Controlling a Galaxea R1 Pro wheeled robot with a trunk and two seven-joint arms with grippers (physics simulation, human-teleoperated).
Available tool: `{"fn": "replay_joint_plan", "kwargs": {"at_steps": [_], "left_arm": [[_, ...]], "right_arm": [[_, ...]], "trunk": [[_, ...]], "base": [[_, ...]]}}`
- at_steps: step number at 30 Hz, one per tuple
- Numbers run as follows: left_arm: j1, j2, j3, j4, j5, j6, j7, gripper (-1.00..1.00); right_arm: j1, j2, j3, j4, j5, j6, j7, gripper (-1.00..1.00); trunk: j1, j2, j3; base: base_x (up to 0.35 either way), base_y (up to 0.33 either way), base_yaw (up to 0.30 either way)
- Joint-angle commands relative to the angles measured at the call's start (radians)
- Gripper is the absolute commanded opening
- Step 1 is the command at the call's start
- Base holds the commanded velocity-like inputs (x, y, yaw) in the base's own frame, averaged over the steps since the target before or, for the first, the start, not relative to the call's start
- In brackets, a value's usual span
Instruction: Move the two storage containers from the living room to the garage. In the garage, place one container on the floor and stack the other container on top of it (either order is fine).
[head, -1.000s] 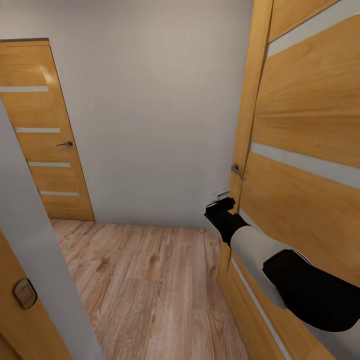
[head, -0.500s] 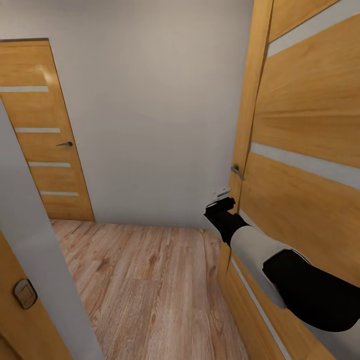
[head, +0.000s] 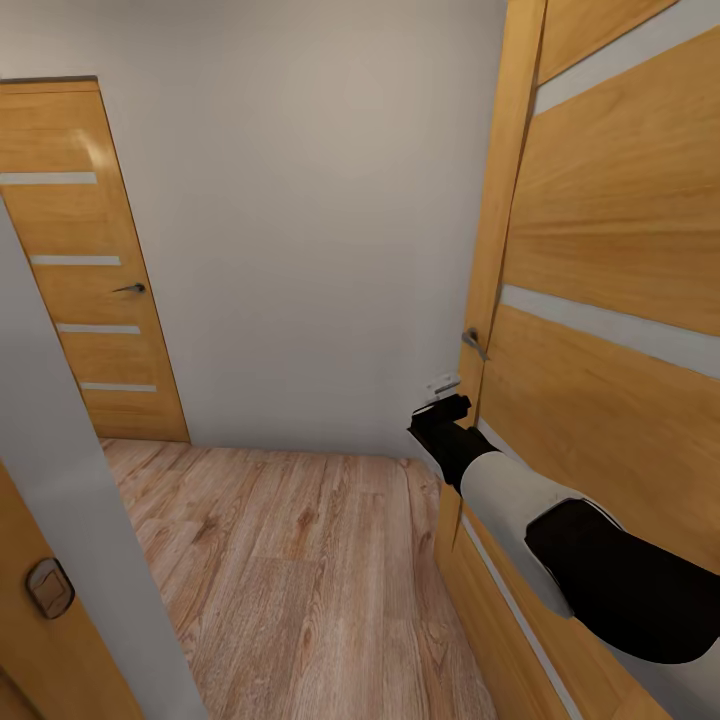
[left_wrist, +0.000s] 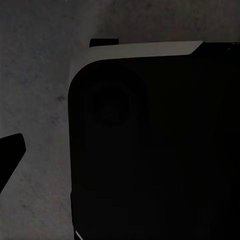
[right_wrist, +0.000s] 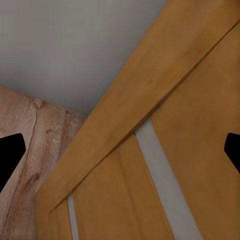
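1. We are in a small hallway, looking down over a light wood-plank floor (head: 300, 580) that runs up to a plain white wall (head: 310, 220) ahead.
2. On the far left stands a closed orange-brown door (head: 85, 270) with pale horizontal slits and a small dark lever handle (head: 131, 288).
3. Close on our right is a second door (head: 610, 330) of the same wood and slits, seen at a steep angle; its metal handle (head: 473, 343) juts out near the door's edge.
4. Our right arm (head: 560, 530) reaches forward along that door, white forearm and black joints, with the right gripper (head: 440, 400) just below the handle and right beside the door's edge. From the head view we cannot tell whether it touches the door.
5. In the right wrist view the two dark fingertips (right_wrist: 11, 155) sit at opposite edges of the picture, wide apart, with nothing between them but door panel, wall and floor: the claw is spread and empty.
6. The left wrist view is dim: a large dark rounded body with a pale rim (left_wrist: 145, 140) over a grey mottled surface. One dark fingertip (left_wrist: 10, 155) shows; we cannot tell how the left claw stands.
7. At the near left, a grey wall edge (head: 70, 500) and another wood panel with a small dark oval plate (head: 48, 587).
8. No orange-red bin is anywhere in sight.
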Motion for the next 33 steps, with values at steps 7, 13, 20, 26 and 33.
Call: {"fn": "replay_joint_plan", "kwargs": {"at_steps": [7,13,20,26,33], "left_arm": [[0.000,0.001,-0.001,0.000,0.002,-0.002,0.000,1.00],[0.000,0.000,-0.001,0.000,0.001,-0.001,0.000,1.00],[0.000,0.000,-0.001,0.000,0.002,-0.002,0.000,1.00],[0.000,0.000,-0.001,0.000,0.002,-0.002,0.000,1.00],[0.000,0.000,-0.001,0.000,0.002,-0.001,0.000,1.00]], "right_arm": [[-0.001,-0.001,0.008,0.000,-0.010,0.004,-0.003,1.00],[-0.001,-0.001,0.008,0.000,-0.009,0.003,-0.007,1.00],[-0.001,0.000,0.008,0.000,-0.011,0.004,-0.014,1.00],[-0.001,0.000,0.008,0.000,-0.009,0.004,-0.015,1.00],[-0.001,0.000,0.008,0.000,-0.007,0.004,-0.014,1.00]], "trunk": [[0.000,-0.001,-0.001],[0.000,-0.001,-0.001],[0.000,-0.001,-0.001],[0.000,-0.001,-0.001],[0.000,-0.001,-0.001]], "base": [[0.100,-0.086,0.000],[0.064,-0.052,-0.001],[0.006,-0.005,-0.131],[0.001,0.000,-0.141],[0.000,0.000,-0.019]]}}
